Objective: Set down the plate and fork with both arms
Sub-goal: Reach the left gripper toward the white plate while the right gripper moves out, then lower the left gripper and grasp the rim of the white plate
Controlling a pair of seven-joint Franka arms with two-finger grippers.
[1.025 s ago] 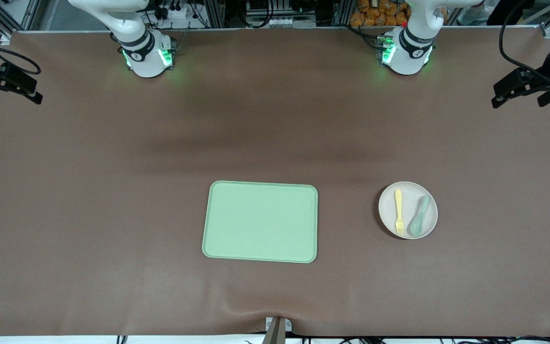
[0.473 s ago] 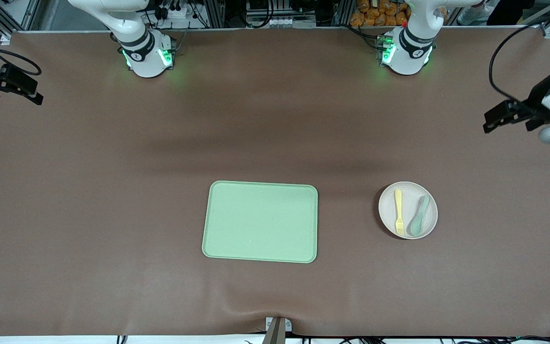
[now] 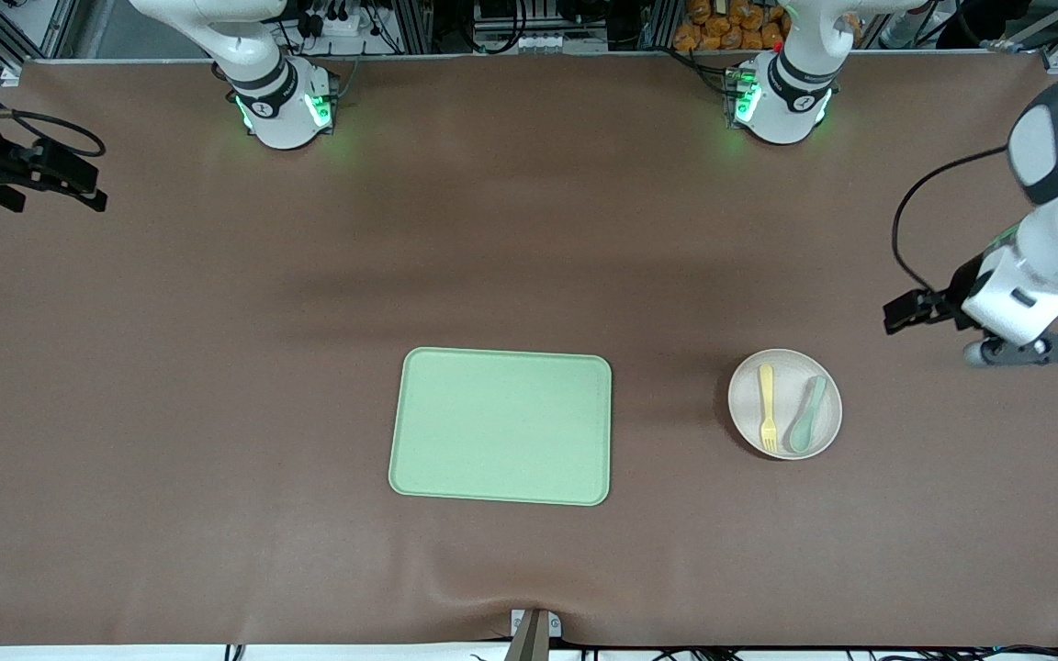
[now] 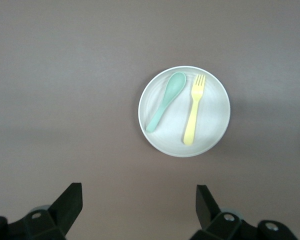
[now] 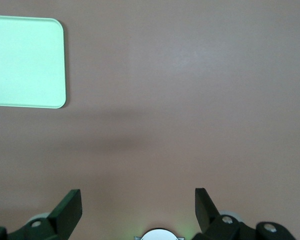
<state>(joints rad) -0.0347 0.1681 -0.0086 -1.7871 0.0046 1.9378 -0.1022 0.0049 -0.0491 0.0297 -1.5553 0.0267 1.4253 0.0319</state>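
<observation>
Meanwhile, fork [image 3: 767, 408] on plate [image 3: 784, 362]

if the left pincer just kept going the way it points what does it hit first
Most likely bare table. The left pincer, jaws open, points down beside the plate holding the fork and spoon, though depth is unclear.

The brown table [image 3: 217, 367] carries a green tray [image 3: 501, 427] and, toward the left arm's end, a plate [image 3: 749, 418].

Left pincer [image 4: 135, 207] jaws spread wide and empty, right pincer [image 5: 137, 207] likewise spread, both held aloft
</observation>
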